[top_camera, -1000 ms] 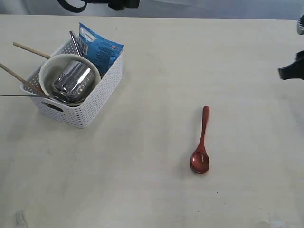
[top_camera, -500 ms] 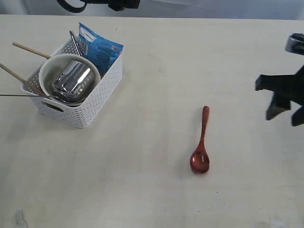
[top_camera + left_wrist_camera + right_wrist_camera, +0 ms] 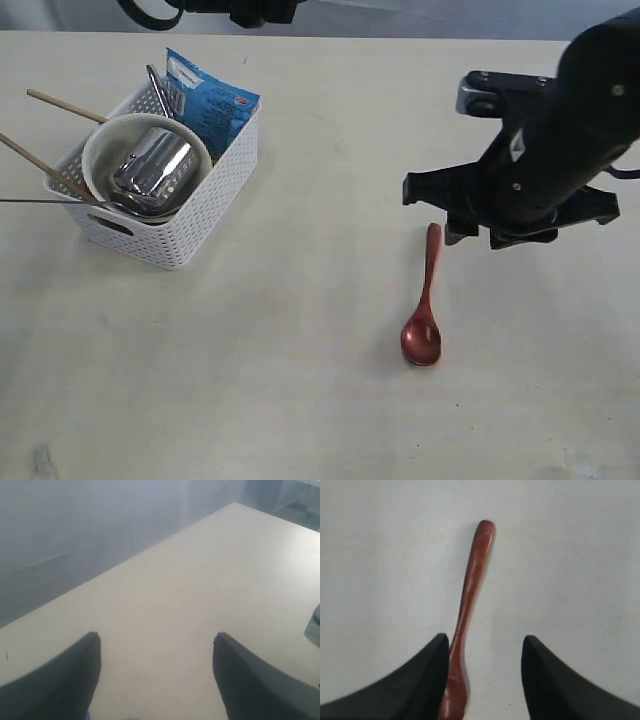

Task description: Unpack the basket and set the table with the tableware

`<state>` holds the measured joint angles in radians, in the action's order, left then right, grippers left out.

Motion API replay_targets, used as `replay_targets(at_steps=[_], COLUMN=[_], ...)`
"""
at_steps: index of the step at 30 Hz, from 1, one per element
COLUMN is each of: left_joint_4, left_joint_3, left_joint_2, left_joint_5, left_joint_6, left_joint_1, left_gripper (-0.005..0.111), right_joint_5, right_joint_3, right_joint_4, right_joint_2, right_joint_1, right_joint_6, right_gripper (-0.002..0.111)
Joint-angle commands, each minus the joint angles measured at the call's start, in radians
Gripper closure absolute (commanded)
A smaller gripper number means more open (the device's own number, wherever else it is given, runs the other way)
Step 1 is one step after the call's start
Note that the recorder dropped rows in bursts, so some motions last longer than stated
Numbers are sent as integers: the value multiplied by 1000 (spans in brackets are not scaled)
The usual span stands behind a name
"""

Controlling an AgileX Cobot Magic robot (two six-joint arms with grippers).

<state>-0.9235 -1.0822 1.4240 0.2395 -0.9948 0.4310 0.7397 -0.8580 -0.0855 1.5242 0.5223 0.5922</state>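
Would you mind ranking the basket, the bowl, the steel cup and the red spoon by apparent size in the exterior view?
1. basket, clearly largest.
2. bowl, sitting inside it.
3. steel cup and red spoon: unsure. The spoon is longer but slim, the cup bulkier.

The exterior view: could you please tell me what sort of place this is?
Probably a robot lab bench staged as a dining table, not a real kitchen: a plain pale table, a white basket packed with tableware, and a black robot arm above a lone red spoon.
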Motion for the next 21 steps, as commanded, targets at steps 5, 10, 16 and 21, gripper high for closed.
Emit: replay_targets(at_steps=[5,10,16,21], left_joint_4=[-1,-1,-1,-1], left_joint_3=[5,5,5,5], left_joint_2=[-4,-4,-4,-4], left_joint_5=[14,14,14,14], left_joint_6=[-1,-1,-1,-1], left_joint_1=[-3,-3,-3,-3], left_gripper=[45,45,45,45], right_joint_5=[5,-66,-127,-131], right_joint_3=[-93,-95,-95,-95], right_joint_4=[-89,-89,-84,-90], right_joint_2=[205,257,278,308], right_joint_1=[41,41,41,41], right_joint_6=[74,74,76,81], right_gripper=[65,65,65,65])
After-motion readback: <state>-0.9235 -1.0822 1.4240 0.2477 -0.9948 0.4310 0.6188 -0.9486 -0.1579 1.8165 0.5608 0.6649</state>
